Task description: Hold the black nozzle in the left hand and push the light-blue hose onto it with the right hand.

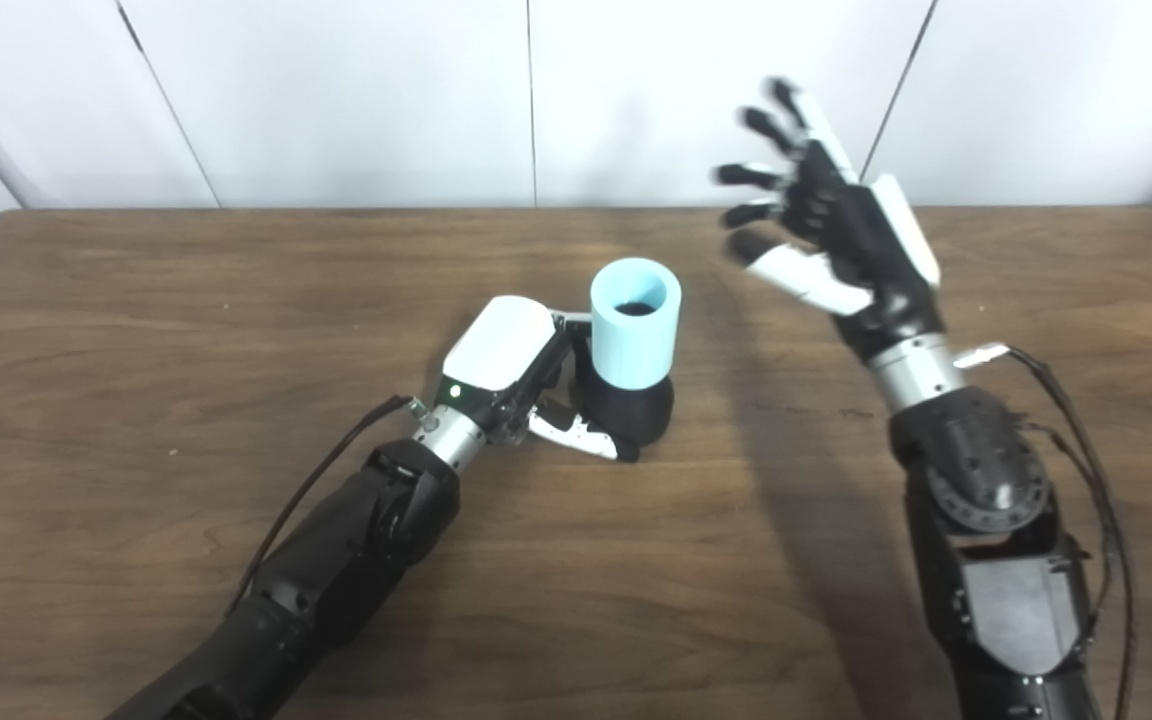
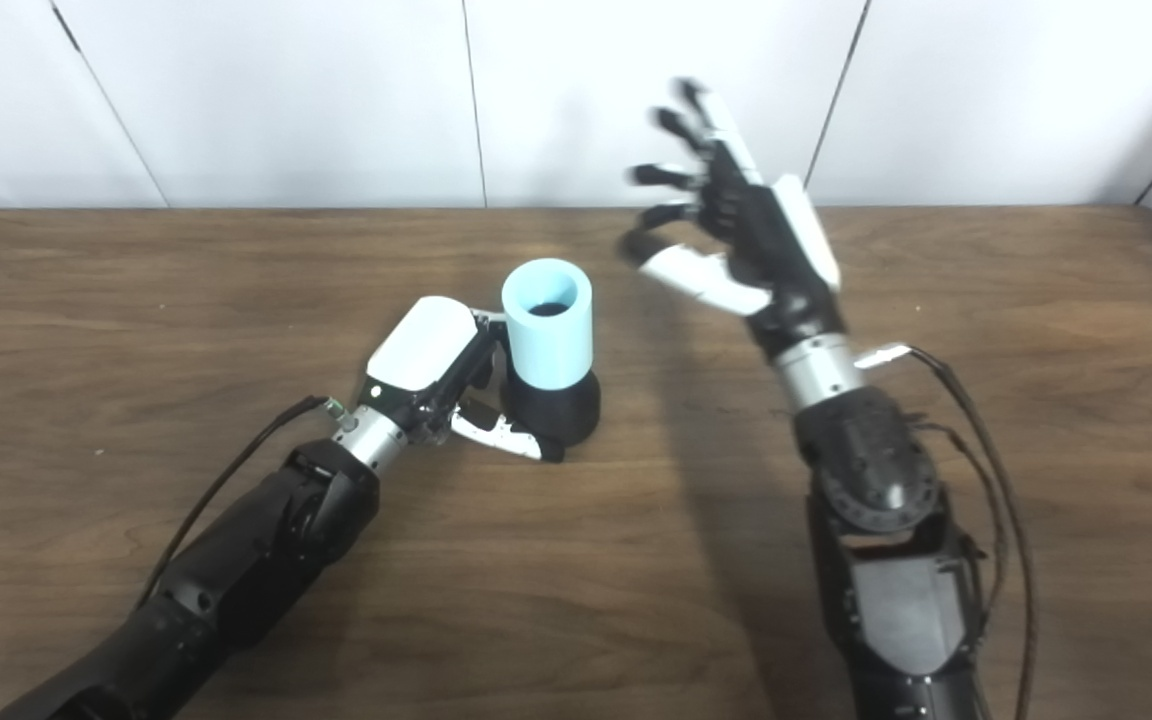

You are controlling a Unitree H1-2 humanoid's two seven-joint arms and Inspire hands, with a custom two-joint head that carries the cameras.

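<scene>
Standing upright mid-table: black nozzle [image 1: 636, 410], base on wood, light-blue hose [image 1: 634, 335] already seated over its top, open bore facing up. Left hand [image 1: 516, 375] at nozzle's 9 o'clock, fingers [image 1: 576, 432] wrapped around black base, likely bracing it against downward push. Right hand [image 1: 826, 235] raised at 2 o'clock, well apart from hose, fingers spread, holding nothing. Push looks done. Table [image 1: 136, 330] bare around them.

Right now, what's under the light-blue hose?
The light-blue hose stands upright on the black nozzle, which rests on the table in the left hand. How far the nozzle reaches inside is hidden; the bore looks dark. The right hand is open, apart.
</scene>
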